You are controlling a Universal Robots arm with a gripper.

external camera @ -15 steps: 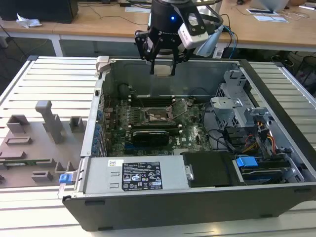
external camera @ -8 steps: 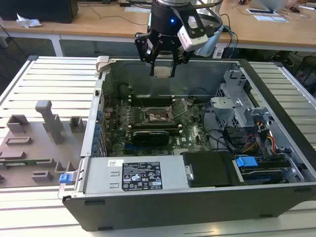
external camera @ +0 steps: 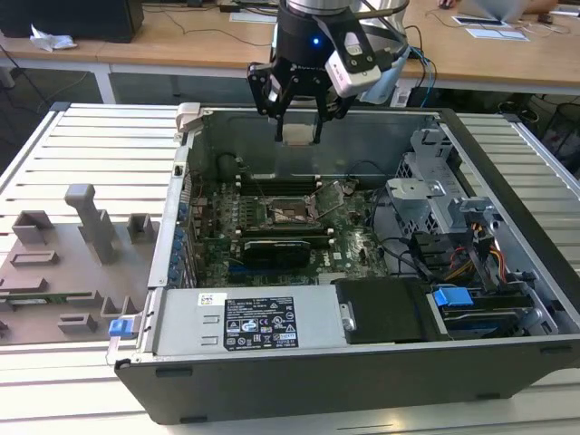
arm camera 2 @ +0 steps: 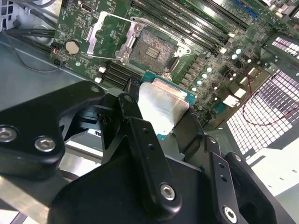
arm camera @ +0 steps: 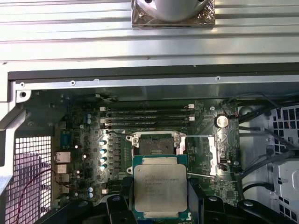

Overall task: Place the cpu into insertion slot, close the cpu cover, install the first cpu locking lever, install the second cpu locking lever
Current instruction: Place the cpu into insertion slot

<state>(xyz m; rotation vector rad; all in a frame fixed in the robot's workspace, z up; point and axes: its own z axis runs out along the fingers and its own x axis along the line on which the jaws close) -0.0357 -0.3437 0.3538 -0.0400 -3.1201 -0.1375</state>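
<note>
Exterior view, left to right: grey plastic fixture tray [external camera: 63, 263] on the slatted table, then the open black computer case [external camera: 362, 381] with its green motherboard [external camera: 213, 231], then the silver drive cage [external camera: 435, 195].

Black two-finger gripper [external camera: 299, 134] hangs over the motherboard, clamped on the cpu [external camera: 299, 136] by two opposite edges.

Cpu is a flat square with a pale silver-grey lid, faint print and a green rim. It is held clear above the board, apart from the bare insertion slot [arm camera: 156, 144].

Thin silver cpu cover [arm camera: 212, 154] is flipped open beside the slot.
</note>
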